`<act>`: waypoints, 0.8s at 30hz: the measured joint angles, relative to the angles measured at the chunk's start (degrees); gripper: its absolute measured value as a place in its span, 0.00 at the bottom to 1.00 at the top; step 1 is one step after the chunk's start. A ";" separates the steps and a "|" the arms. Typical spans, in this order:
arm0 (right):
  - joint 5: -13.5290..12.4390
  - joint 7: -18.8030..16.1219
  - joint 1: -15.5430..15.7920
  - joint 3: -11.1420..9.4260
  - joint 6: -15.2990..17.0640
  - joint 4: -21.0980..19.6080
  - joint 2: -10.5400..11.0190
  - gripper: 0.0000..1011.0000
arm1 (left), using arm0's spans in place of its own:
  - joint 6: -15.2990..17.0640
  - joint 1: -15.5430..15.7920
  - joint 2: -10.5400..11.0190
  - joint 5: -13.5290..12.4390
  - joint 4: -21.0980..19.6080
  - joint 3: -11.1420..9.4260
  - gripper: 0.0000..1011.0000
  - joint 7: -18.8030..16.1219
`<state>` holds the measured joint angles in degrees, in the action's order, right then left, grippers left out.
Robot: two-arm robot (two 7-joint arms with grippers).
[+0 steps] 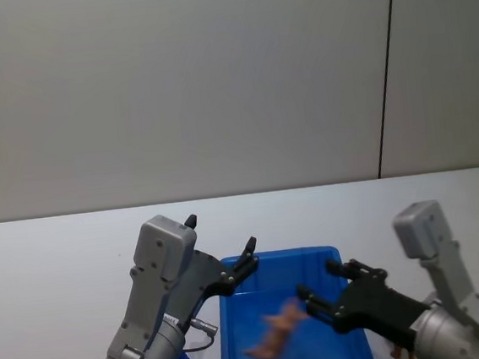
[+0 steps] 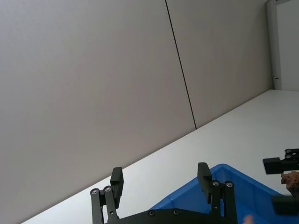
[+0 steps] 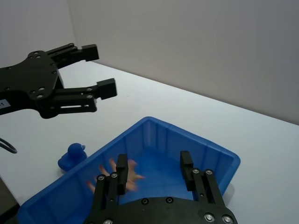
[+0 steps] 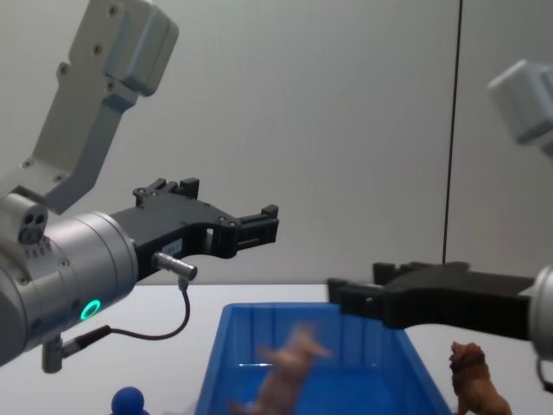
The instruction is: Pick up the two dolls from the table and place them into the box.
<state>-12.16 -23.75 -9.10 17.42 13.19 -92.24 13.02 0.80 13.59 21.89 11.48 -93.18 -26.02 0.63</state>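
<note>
The blue box sits at the near middle of the table. Inside it a blurred tan-brown animal doll hangs in mid-air, just under my right gripper, which is open and holds nothing. A brown shaggy lion-like figurine stands on the table just right of the box. On the table left of the box stands the dark-blue doll with its round top, seen too in the right wrist view. Raised above the box's left far corner, my left gripper is open and empty.
The white table stretches wide behind and beside the box, ending at a plain grey wall. My left forearm and a black cable hang over the dark-blue doll's side of the table.
</note>
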 joint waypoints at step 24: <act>2.97 4.54 0.29 -0.32 -1.50 -0.22 1.03 0.99 | 0.00 0.00 0.00 0.00 0.00 0.00 0.99 0.00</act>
<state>-9.19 -19.22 -8.81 17.10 11.69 -92.46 14.06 0.80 13.59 21.89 11.48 -93.18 -26.02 0.62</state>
